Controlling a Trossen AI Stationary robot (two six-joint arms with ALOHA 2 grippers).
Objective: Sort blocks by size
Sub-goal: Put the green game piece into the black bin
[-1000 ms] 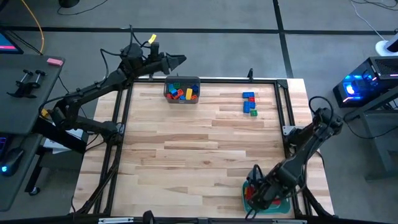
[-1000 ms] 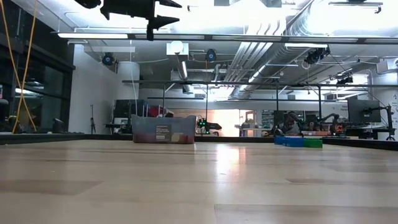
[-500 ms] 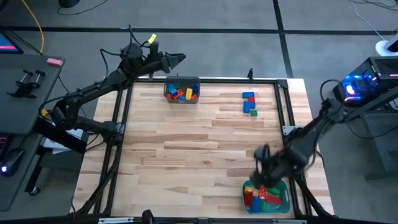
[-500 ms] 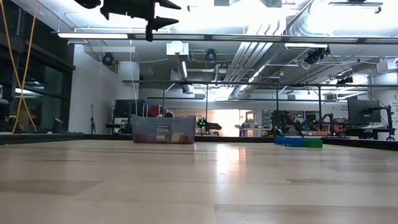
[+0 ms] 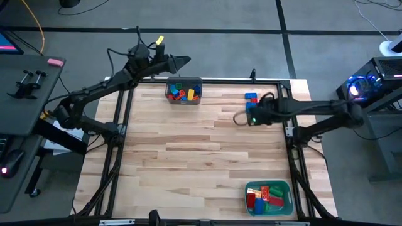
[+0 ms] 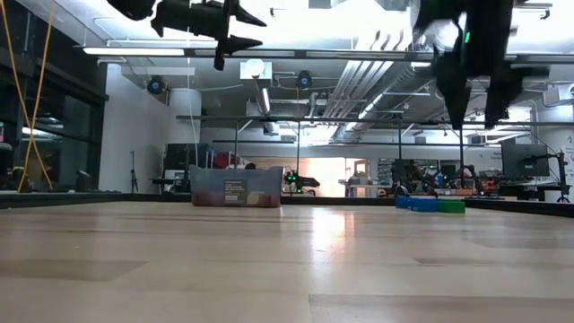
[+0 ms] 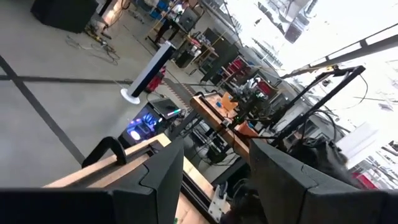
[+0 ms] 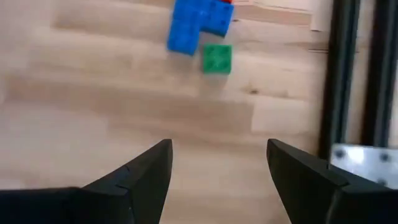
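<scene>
You're mid-sort, and the blocks sit in three places. At the far side of the table (image 5: 207,150), left of centre, the bin (image 5: 183,92) holds a jumble of unsorted blocks (image 5: 183,94): red, blue, yellow, orange and green show in the high view. That pile is what is left to do, and I judge it the larger share.

Over at the far right lies a small laid-out group (image 5: 251,96). In the right wrist view you can make out two blue blocks (image 8: 194,22) touching each other, a green block (image 8: 217,59) just beside them, and a sliver of red at the picture's edge. In the low view the group (image 6: 431,204) shows as a low blue and green row on the wood.

At the near right corner, the tray (image 5: 288,194) carries a second group (image 5: 262,196), mostly red with some green, blue and orange. How the two groups differ in size, I can't tell from here.

Your right gripper (image 5: 264,117) hovers above the table just near the far right group, fingers spread wide and nothing between them; the right wrist view shows bare wood in the gap. It looks set either for that group or for a reach to the bin.

Your left gripper (image 5: 183,61) hangs high beyond the far edge, just past the bin, its fingers apart and empty in the left wrist view, pointed out at the room.
</scene>
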